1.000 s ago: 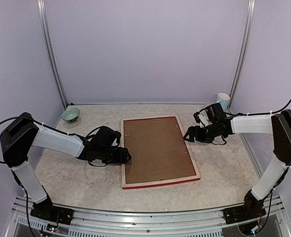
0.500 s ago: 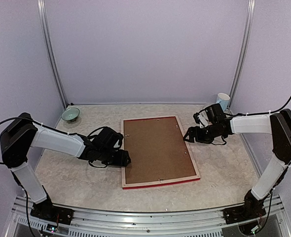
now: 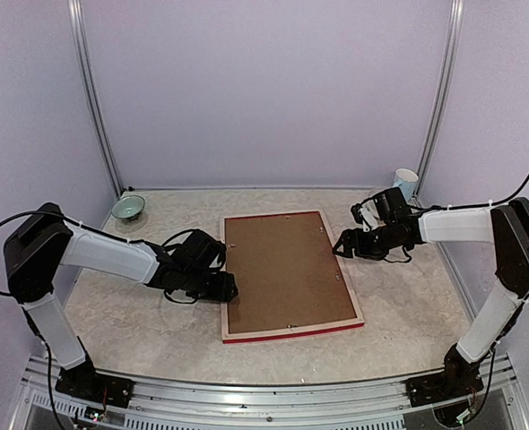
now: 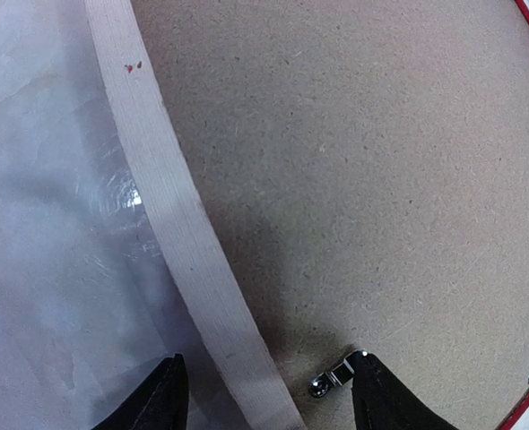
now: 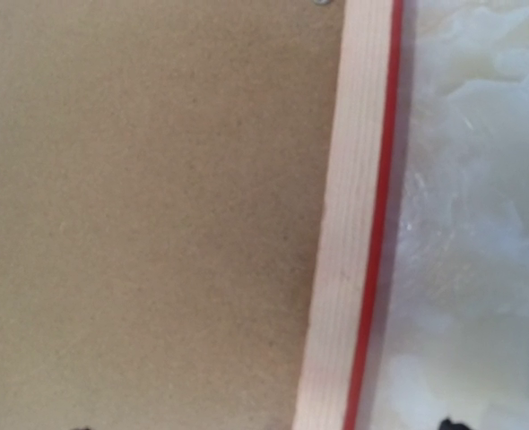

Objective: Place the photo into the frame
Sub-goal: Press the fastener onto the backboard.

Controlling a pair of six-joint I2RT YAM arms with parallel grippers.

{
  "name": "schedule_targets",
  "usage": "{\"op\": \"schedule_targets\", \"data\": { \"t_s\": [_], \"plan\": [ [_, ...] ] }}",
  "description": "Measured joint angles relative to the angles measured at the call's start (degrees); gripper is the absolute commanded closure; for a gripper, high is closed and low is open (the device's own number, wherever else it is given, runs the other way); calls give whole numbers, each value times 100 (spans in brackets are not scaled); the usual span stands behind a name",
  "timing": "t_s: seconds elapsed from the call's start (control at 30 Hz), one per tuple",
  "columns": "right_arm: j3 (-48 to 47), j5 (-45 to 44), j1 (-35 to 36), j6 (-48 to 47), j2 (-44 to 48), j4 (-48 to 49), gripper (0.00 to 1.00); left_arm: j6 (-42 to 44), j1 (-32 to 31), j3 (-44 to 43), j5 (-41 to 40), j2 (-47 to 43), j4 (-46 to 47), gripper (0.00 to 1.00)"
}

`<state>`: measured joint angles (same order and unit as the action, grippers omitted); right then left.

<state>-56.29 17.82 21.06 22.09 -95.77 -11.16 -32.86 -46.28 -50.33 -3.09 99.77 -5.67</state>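
Observation:
The frame [image 3: 291, 333] lies face down in the middle of the table, pale wood back up, thin red edge showing. A brown backing board [image 3: 287, 269] fills it. The photo is hidden. My left gripper [image 3: 231, 288] is low over the frame's left side. Seen from the left wrist, it [image 4: 266, 394] is open and straddles the pale rail [image 4: 170, 206], its right fingertip touching a small metal clip [image 4: 332, 381] on the board. My right gripper [image 3: 341, 249] is open over the right rail [image 5: 350, 224], with only its fingertips showing at the bottom edge of the right wrist view.
A green bowl [image 3: 128, 208] sits at the back left corner. A white and blue paper cup [image 3: 406, 183] stands at the back right, behind my right arm. Lilac walls close off the marbled table [image 3: 139, 322] on three sides.
My left arm has shifted slightly at the frame's left edge and its jaws have narrowed a little. The right arm and the frame have not moved.

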Motion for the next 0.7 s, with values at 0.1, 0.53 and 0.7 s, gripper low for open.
{"op": "schedule_targets", "data": {
  "t_s": [0.1, 0.53, 0.7],
  "plan": [
    [2, 11, -9, 0, 0, 9, 17, 17, -11, -59, -13, 46, -20, 41],
    [26, 22, -24, 0, 0, 33, 18, 46, -55, -175, -42, 133, -127, 46],
    [39, 22, -24, 0, 0, 33, 18, 120, -96, -269, -63, 177, -278, 49]
  ]
}}
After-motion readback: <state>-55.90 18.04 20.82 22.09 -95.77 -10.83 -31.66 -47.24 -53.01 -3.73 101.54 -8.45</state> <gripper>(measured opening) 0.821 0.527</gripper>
